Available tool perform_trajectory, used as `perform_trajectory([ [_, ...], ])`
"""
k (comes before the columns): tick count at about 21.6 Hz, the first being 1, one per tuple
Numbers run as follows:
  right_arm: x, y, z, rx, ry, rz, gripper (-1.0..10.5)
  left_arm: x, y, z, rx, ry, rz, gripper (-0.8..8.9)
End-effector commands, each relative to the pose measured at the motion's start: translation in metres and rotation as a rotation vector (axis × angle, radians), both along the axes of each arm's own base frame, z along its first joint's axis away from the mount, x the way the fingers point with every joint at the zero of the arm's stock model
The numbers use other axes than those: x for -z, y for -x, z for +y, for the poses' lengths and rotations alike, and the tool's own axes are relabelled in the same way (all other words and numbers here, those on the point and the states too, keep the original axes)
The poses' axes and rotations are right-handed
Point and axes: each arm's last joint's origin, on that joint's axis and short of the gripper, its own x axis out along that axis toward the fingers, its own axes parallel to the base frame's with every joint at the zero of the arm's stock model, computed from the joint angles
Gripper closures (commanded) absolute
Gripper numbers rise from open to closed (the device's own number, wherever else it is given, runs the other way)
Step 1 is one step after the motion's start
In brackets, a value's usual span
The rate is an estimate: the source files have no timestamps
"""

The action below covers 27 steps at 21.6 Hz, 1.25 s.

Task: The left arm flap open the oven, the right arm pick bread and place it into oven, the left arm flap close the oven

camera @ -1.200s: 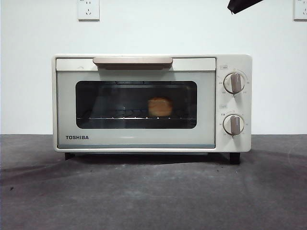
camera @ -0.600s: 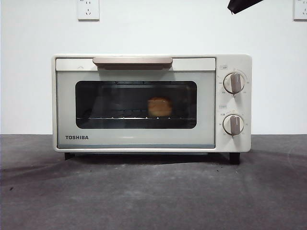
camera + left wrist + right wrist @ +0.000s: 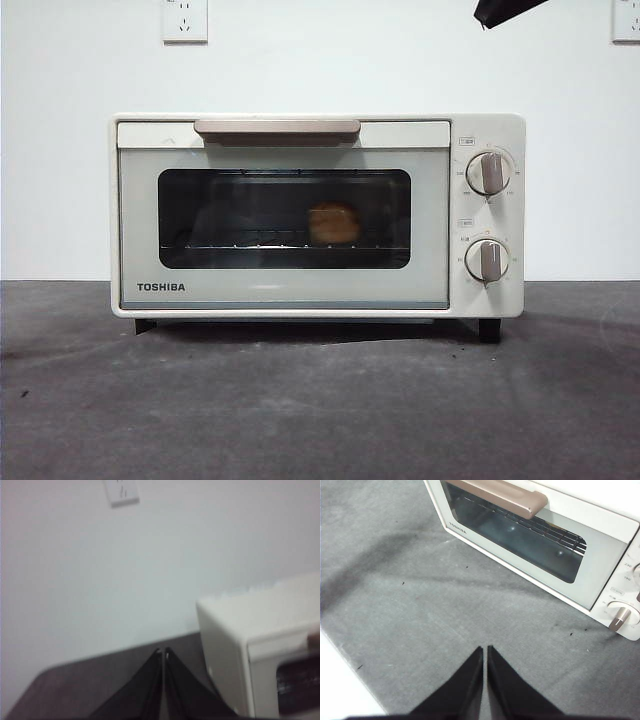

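The cream-white oven (image 3: 316, 215) stands on the dark table with its door closed and the tan handle (image 3: 277, 128) up at the top. Behind the dark glass the bread (image 3: 334, 223) rests on the wire rack, right of centre. My left gripper (image 3: 163, 652) is shut and empty, off to the oven's (image 3: 260, 650) side, with the wall behind it. My right gripper (image 3: 485, 650) is shut and empty above the table in front of the oven (image 3: 535, 535). In the front view a black arm tip (image 3: 505, 10) shows at the top right corner.
Two round knobs (image 3: 488, 172) sit on the oven's right panel. Wall sockets (image 3: 184, 20) are on the white wall behind. Dark grey table (image 3: 320, 400) stretches in front of the oven, and its pale edge (image 3: 345, 690) shows in the right wrist view.
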Motion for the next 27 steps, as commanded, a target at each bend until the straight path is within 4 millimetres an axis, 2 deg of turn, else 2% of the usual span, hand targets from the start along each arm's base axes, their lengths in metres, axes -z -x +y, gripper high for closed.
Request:
perform_trajectory([
  [1,-0.005,-0.001,0.002,0.002,-0.017,-0.010,9.4,0.025,-0.004,0.002,-0.019,-0.002,0.037,7.94],
  [5,-0.005,-0.001,0.002,0.002,-0.017,-0.010,9.4,0.062,-0.010,0.002,-0.026,-0.001,0.114,7.94],
  [11,-0.005,-0.001,0.002,0.002,-0.017,-0.010,9.4,0.094,-0.013,0.002,-0.026,0.001,0.201,7.94],
  [17,-0.005,-0.001,0.002,0.002,-0.017,-0.010,9.4,0.111,-0.013,0.002,-0.025,0.031,0.323,7.94],
  [27,-0.005,-0.001,0.002,0.002,-0.017,-0.010,9.4,0.112,-0.013,0.002,-0.025,0.030,0.332,7.94],
])
